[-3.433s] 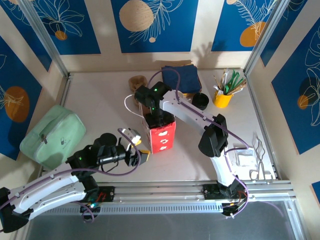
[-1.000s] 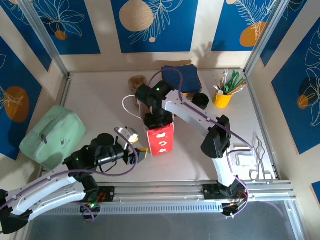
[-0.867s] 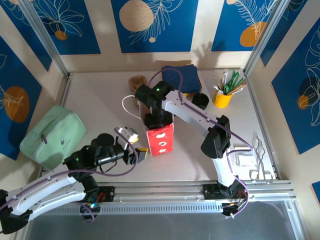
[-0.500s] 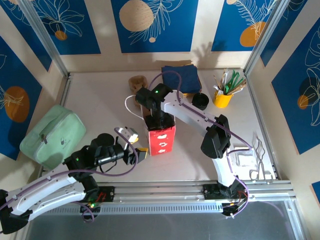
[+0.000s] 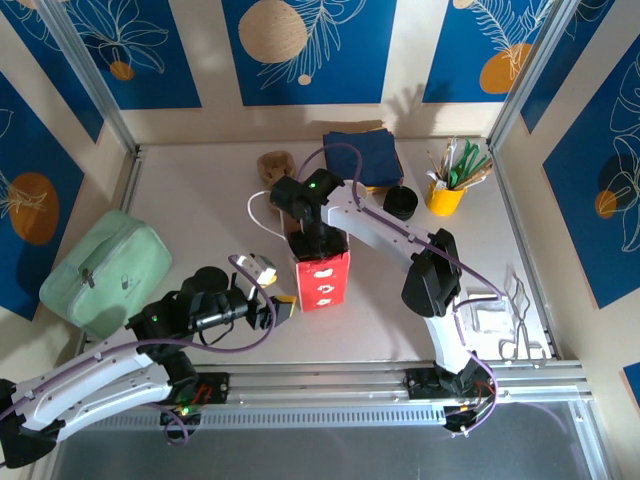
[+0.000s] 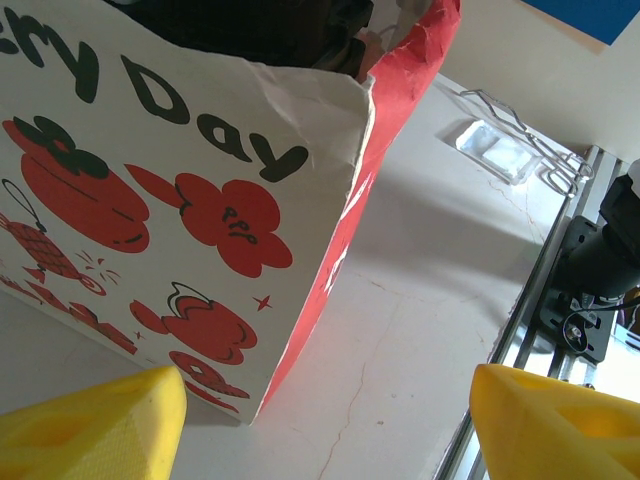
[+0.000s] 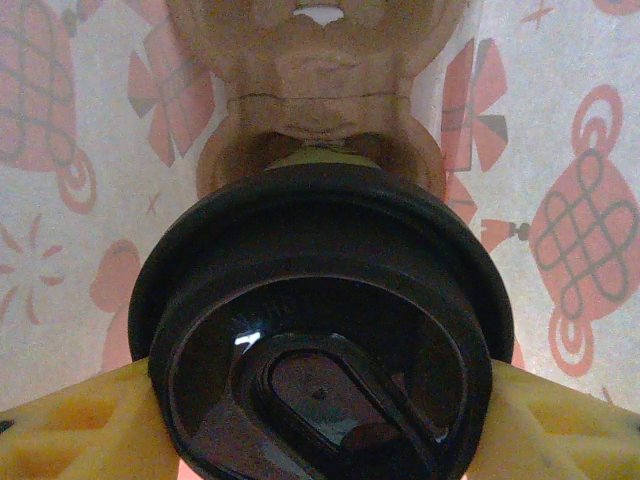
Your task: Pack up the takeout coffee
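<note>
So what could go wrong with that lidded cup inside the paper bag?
The takeout coffee, held in the right gripper, may miss the brown holder beneath it and tip once released. The paper bag stands unheld, the left gripper open beside it, so the arm could snag and topple it pulling out.

You've got the bag in the middle of the counter, coffee cup inside it, pouch left, napkins behind.

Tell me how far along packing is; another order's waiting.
Done: the takeout coffee is lidded and down inside the bag. In hand: the right gripper grips it by the black lid. Remaining: seat it, release, withdraw. The left gripper sits open beside the bag.
</note>
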{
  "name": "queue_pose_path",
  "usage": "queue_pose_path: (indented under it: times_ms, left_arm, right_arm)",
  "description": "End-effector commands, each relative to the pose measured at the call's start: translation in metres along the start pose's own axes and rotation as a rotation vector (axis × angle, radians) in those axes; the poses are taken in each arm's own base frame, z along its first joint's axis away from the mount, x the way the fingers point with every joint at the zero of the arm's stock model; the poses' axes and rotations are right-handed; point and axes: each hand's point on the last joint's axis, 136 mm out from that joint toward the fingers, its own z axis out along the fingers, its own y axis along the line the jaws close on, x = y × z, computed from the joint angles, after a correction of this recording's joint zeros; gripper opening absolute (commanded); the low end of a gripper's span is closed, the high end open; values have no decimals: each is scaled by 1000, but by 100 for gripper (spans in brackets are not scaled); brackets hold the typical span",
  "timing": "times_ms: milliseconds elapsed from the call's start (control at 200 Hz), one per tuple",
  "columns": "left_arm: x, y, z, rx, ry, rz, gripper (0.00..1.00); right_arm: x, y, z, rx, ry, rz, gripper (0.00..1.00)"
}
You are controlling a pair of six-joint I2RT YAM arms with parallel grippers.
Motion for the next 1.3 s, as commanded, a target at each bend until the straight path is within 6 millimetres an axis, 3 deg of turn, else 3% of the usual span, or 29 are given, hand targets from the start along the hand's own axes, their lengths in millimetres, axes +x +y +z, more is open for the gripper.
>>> queue_pose_path:
  times_ms: [0,1296]
  left_arm:
    - [-3,0,-2,-8,-4,11,75]
    - [-6,-2,2,-5,4,17,75]
  right_arm:
    - [8,3,2,-4,28,9,63]
    - [7,2,22,2,53,13,63]
